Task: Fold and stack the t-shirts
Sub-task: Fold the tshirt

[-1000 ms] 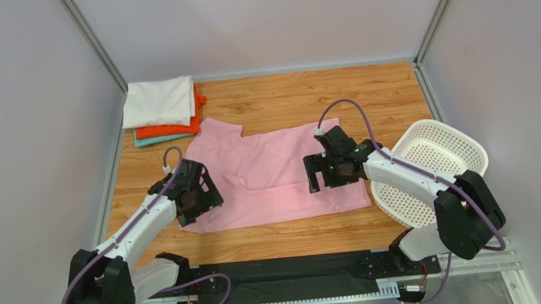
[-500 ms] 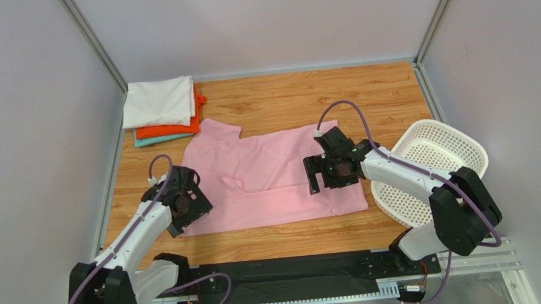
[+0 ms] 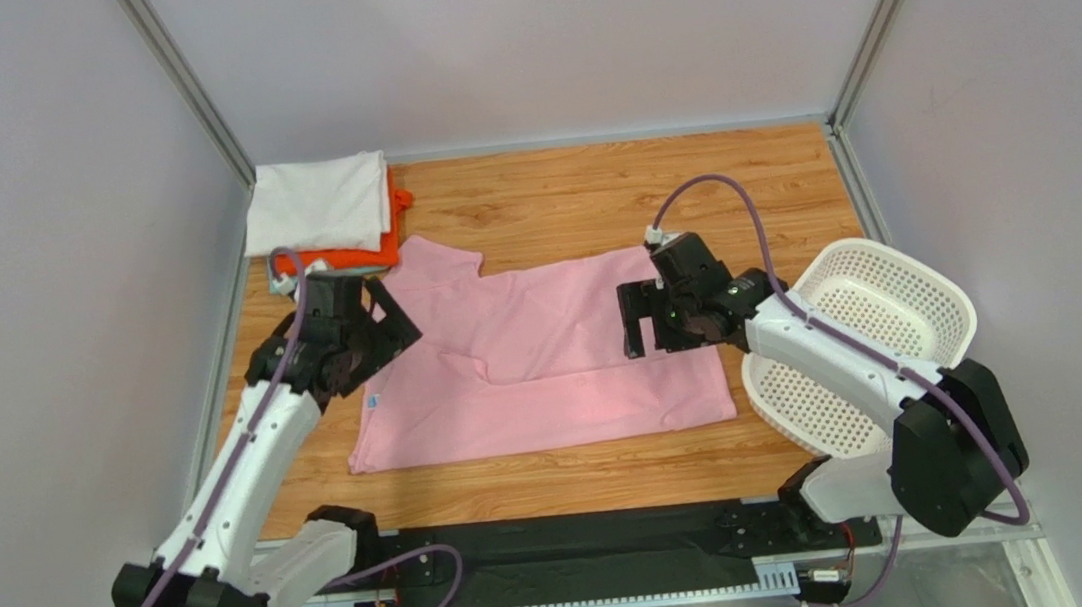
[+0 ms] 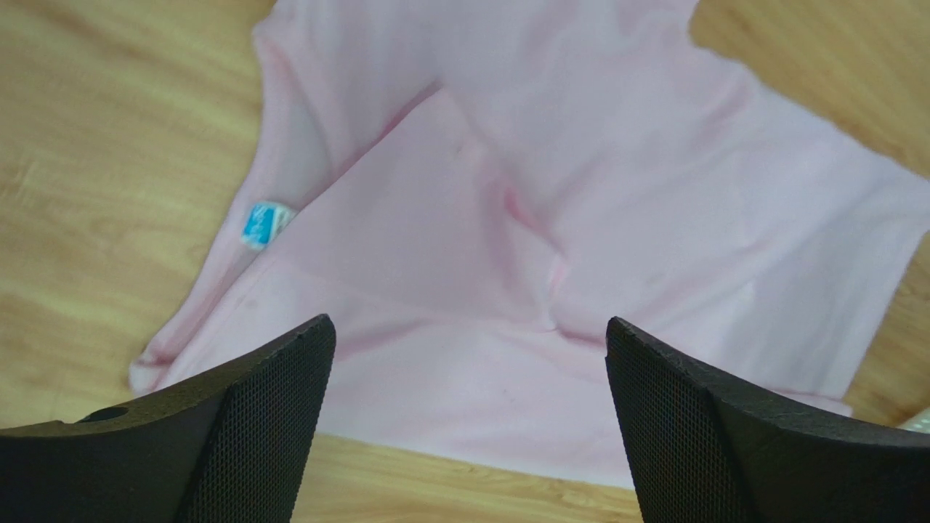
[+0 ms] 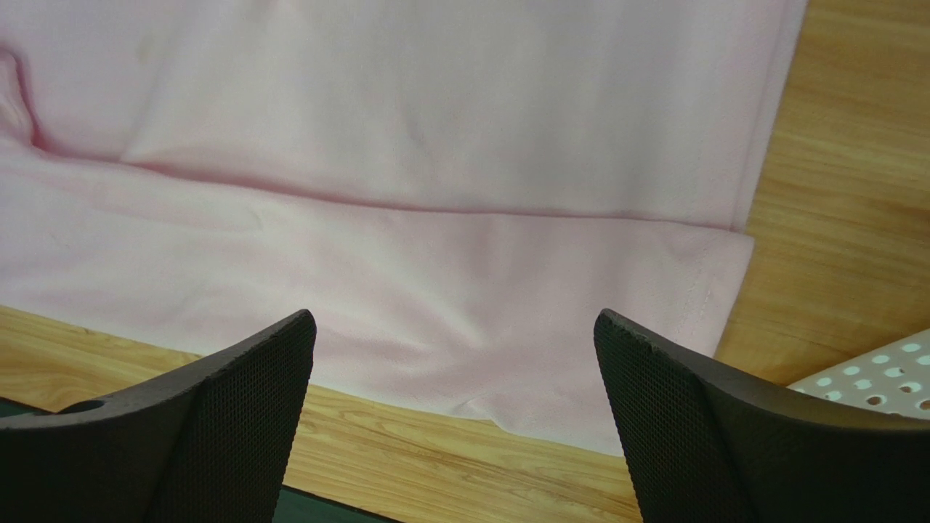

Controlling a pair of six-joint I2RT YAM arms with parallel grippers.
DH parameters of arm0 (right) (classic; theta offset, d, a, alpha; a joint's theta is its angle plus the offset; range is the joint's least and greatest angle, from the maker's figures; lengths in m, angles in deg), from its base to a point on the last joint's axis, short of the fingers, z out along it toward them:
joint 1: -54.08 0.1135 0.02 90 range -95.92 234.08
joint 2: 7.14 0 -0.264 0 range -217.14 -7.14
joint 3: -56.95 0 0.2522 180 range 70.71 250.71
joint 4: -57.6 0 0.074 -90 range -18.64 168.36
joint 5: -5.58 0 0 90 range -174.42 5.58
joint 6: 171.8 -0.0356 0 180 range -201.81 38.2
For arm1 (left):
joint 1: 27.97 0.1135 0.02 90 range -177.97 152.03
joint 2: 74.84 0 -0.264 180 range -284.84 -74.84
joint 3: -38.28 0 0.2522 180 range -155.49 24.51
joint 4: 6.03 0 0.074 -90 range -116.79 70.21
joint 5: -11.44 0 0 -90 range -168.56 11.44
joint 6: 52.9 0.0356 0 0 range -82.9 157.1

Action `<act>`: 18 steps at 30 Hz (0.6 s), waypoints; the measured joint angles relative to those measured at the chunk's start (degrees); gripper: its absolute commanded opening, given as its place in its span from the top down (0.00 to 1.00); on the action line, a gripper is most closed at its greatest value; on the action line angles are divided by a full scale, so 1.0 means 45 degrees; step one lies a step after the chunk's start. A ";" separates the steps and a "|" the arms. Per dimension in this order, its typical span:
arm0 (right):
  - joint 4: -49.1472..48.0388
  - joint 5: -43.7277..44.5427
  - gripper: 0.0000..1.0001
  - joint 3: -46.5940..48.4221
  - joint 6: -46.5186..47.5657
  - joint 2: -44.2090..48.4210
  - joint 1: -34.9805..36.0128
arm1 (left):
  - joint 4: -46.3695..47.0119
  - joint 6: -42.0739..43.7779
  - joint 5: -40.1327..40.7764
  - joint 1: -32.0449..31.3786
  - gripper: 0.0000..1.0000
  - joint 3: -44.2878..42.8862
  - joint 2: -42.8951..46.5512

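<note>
The light pink t-shirt [image 3: 538, 357] lies on the wooden table, its near edge folded up over the body; it also shows in the left wrist view [image 4: 568, 218] with its small blue neck label [image 4: 260, 224], and in the right wrist view [image 5: 437, 163]. My left gripper [image 3: 361, 330] is open and empty above the shirt's left side. My right gripper [image 3: 643, 323] is open and empty above the shirt's right side. Folded white [image 3: 322, 203], orange-red [image 3: 346, 256] and teal [image 3: 292, 285] t-shirts are stacked at the back left.
A white perforated plastic basket [image 3: 869, 345] sits tilted at the table's right edge, close to my right arm; its rim shows in the right wrist view [image 5: 873, 371]. Grey walls with metal frame posts enclose the table.
Both grippers have lifted off the pink shirt and moved toward the back. The left gripper moved away from the near-left corner, which now lies flat. The right moved slightly back and right.
</note>
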 measured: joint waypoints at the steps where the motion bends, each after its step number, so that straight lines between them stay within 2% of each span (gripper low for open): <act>1: -0.0039 0.0053 0.00 0.0209 -0.0049 -0.0010 -0.0185 | 0.0287 0.0194 -0.0092 0.0000 0.00 -0.0602 -0.0602; 6: -0.0393 0.0155 0.00 0.0869 -0.0136 -0.0102 -0.0777 | 0.0918 0.1098 -0.0335 0.0000 0.00 -0.3691 -0.4425; 10: -0.0491 0.0073 0.00 0.0923 -0.0136 -0.0379 -0.1054 | 0.0952 0.1870 -0.0306 0.0000 0.01 -0.7422 -0.8126; 13: -0.0486 -0.0029 0.00 0.0913 -0.0136 -0.0602 -0.1452 | 0.0544 0.2307 0.0039 0.0000 0.02 -1.0399 -1.0768; 18: -0.0491 -0.0248 0.00 0.0850 -0.0131 -0.0670 -0.2302 | -0.0845 0.2953 0.0855 0.0015 0.10 -1.4902 -1.4634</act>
